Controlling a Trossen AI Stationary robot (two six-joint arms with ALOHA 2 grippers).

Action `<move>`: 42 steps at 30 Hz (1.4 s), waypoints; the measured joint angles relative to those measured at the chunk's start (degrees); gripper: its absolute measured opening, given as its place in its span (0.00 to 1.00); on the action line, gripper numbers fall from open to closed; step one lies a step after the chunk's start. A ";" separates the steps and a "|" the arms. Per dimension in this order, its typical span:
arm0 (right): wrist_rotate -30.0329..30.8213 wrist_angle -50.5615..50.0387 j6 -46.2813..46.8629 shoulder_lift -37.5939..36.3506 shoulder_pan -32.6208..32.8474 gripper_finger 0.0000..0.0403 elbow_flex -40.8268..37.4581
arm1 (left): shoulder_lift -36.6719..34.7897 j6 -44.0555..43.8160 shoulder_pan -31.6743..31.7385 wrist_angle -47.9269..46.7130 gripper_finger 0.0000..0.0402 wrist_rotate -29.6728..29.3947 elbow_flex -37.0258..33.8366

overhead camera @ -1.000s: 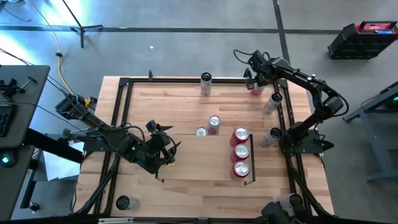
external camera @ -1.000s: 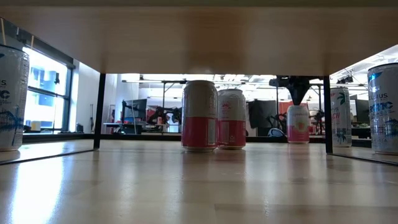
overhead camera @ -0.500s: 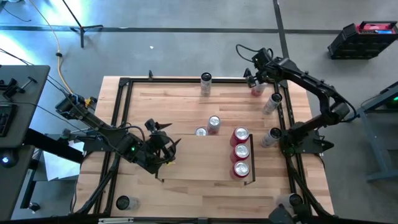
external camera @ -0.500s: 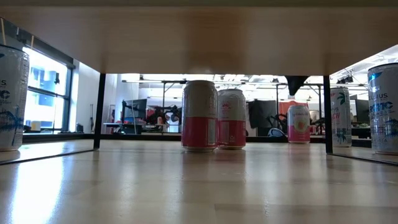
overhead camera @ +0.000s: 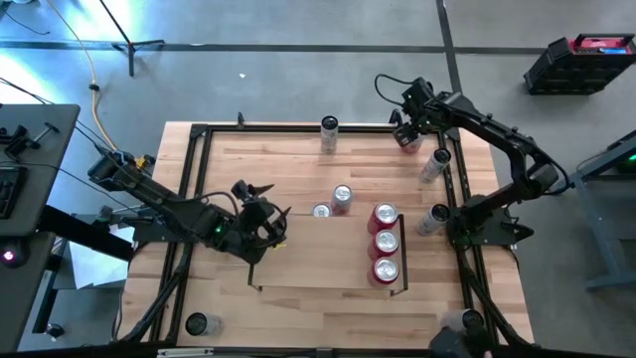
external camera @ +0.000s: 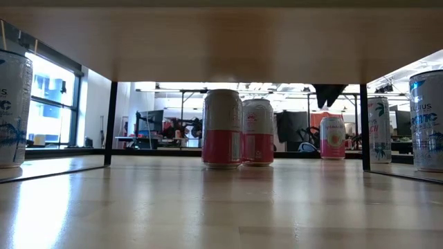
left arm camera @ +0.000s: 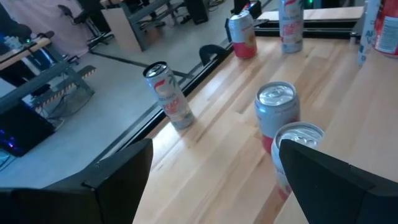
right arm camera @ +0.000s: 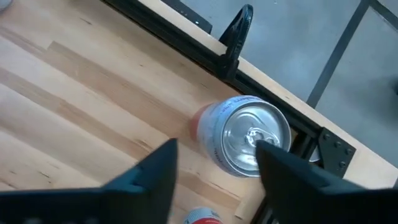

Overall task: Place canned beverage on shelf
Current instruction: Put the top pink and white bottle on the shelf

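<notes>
The shelf (overhead camera: 318, 261) is a light-wood bay with thin black rails; three red-topped cans (overhead camera: 386, 242) stand in a row along its right rail. Two more cans (overhead camera: 341, 198) stand upright just beyond its far side. My right gripper (overhead camera: 406, 125) (right arm camera: 217, 149) hovers open above a pink can (right arm camera: 249, 134) (external camera: 333, 137), which stands upright at the table's far right corner; its fingers are clear of the can's top. My left gripper (overhead camera: 264, 225) (left arm camera: 216, 146) is open at mid-left and points toward the two middle cans (left arm camera: 277, 109), holding nothing.
One can (overhead camera: 329, 134) stands by the far rail, and two cans (overhead camera: 434, 164) stand near the right rail. Another can (overhead camera: 197, 323) sits at the near left, inside the black frame (overhead camera: 194, 189). Bare wood lies between my left gripper and the shelf's left part.
My right gripper has risen off the pink can's top and its fingers have spread apart; the can stays standing in place. My left gripper has swung a little toward the table's right and far side, turning toward the two middle cans.
</notes>
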 joint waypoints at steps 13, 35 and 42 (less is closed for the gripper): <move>-3.75 -2.25 1.25 4.61 -7.11 0.98 0.04 | 0.00 0.00 1.04 2.09 0.85 0.10 -0.01; -4.59 -0.88 -5.19 8.76 -7.75 0.98 0.04 | 0.00 -0.17 1.02 2.37 0.85 2.32 0.00; -0.82 -0.17 -11.14 8.76 -6.26 0.98 0.04 | -0.02 -0.17 1.02 2.37 0.85 2.99 -0.02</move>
